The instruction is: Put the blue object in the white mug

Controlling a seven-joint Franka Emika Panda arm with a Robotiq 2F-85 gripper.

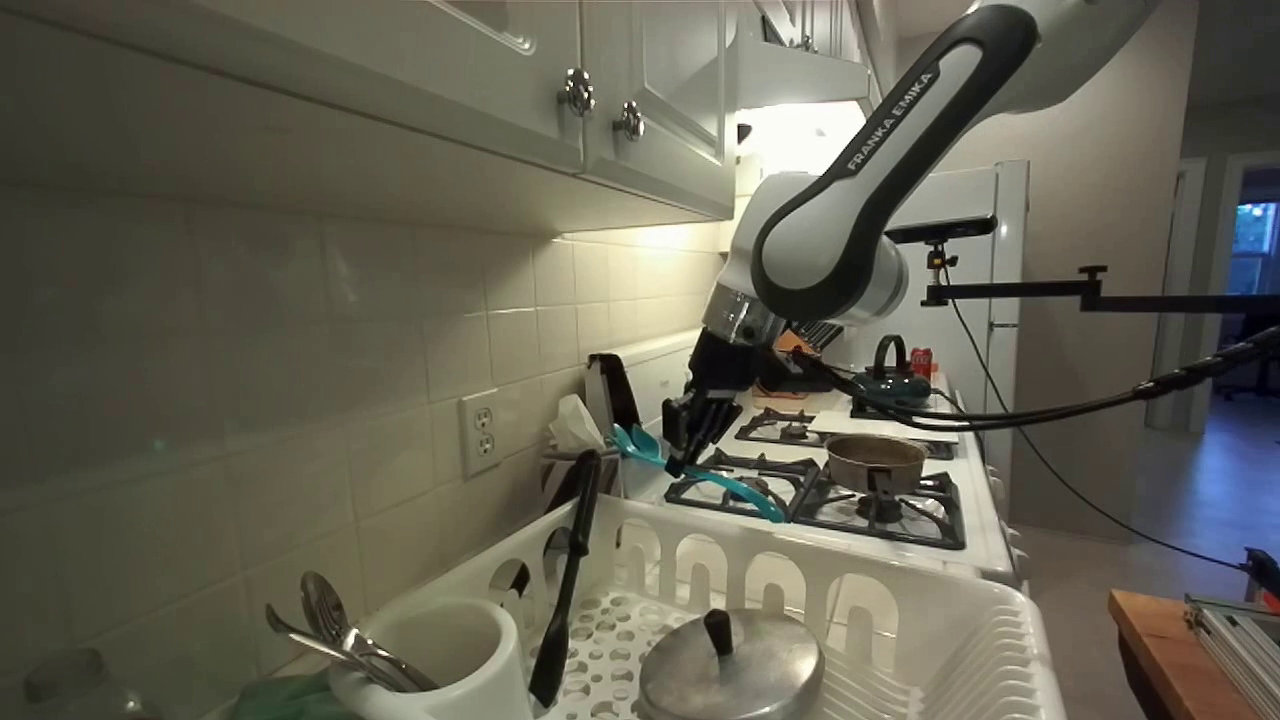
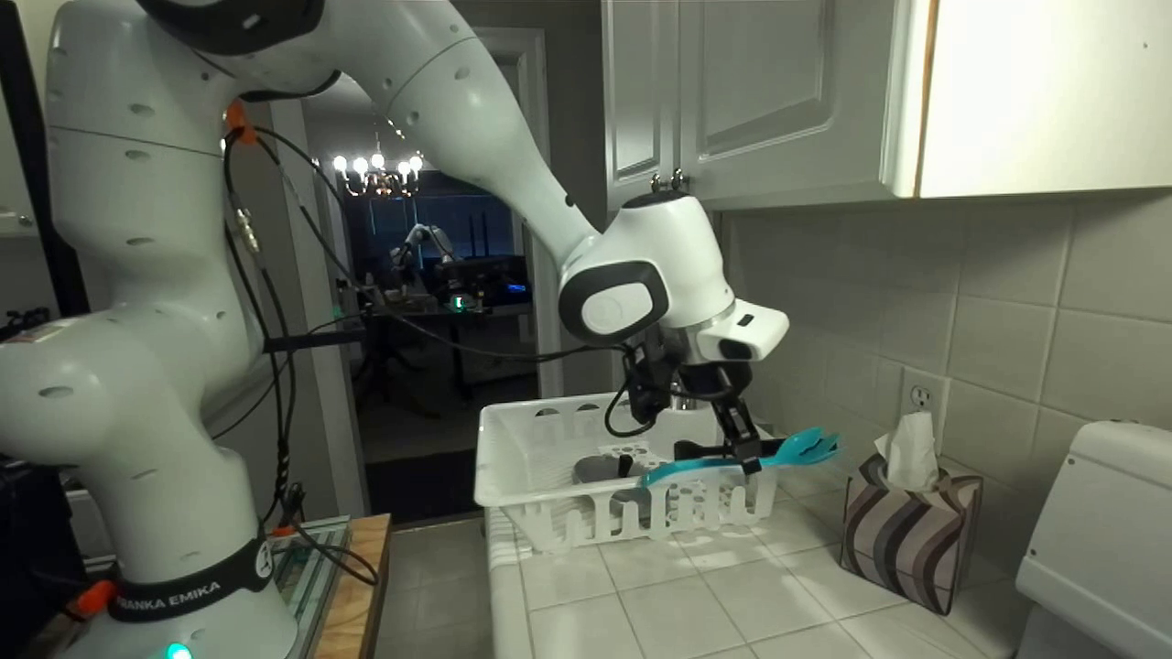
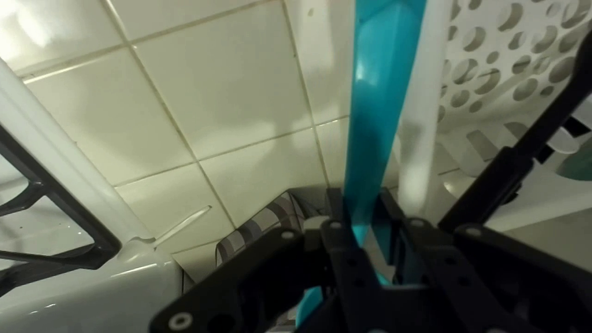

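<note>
Clamps the teal serving fork [image 1: 724, 482] just behind its head in the tool [image 3: 362, 202], aloft near the far wall of the dish rack [image 1: 950, 597]; probably light, stiff and slick, so best gripped there for lowering handle-first into the near-left white mug [image 1: 490, 685].

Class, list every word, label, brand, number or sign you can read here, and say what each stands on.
"FRANKA EMIKA": on the robot arm's dark trim, in an exterior view.
"FRANKA EMIKA": on the black band round the robot's base, in an exterior view; first letter unclear.
Too small or blurred to read: the markings on the red can and on the pale sticker on the arm.
</note>
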